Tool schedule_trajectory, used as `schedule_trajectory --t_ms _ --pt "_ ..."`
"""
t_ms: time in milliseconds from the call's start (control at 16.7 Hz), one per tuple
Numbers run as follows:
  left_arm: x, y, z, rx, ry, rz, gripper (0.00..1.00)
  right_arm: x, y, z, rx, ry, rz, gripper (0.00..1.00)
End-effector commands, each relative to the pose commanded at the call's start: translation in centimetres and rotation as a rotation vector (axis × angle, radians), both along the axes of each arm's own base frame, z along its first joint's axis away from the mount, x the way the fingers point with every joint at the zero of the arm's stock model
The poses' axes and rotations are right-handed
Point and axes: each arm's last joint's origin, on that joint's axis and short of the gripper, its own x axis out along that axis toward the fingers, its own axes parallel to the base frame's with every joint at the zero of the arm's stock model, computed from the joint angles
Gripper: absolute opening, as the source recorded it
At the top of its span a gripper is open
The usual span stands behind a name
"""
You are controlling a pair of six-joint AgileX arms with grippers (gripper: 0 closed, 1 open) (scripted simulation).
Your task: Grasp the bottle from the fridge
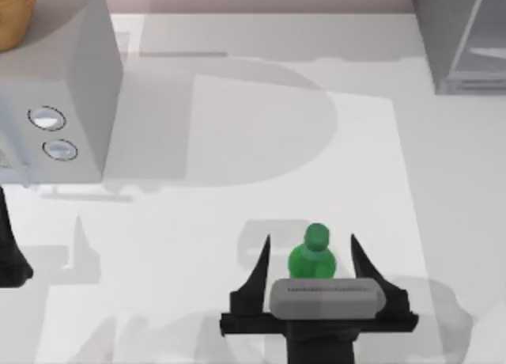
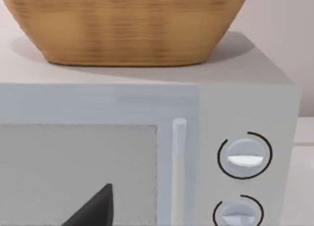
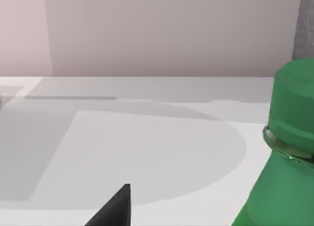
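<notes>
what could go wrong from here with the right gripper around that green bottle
1. The right gripper is open, its fingers apart from the bottle on both sides. An uneven close could push the bottle over before it is clamped.
2. The bottle looks rounded and glossy, so a grip near the cap might slip.
3. The fridge stands at the table's far right; a careless lift could swing toward it.

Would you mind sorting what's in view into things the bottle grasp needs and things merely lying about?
Needed: bottle, between the open right gripper; fridge, at the far right.
Lying about: microwave; basket on it; left arm, parked at the left edge.
</notes>
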Motion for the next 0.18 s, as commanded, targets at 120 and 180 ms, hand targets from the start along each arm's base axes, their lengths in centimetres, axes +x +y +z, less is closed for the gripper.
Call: schedule_trajectory --t_ms 120,180 --pt "0.00 0.00 0.00 0.000 0.000 0.000 1.00 0.00 0.00 0.00 0.000 0.000 0.000 1.00" --pt "0.00 0.00 0.00 0.000 0.000 0.000 1.00 0.00 0.00 0.00 0.000 0.000 0.000 1.00"
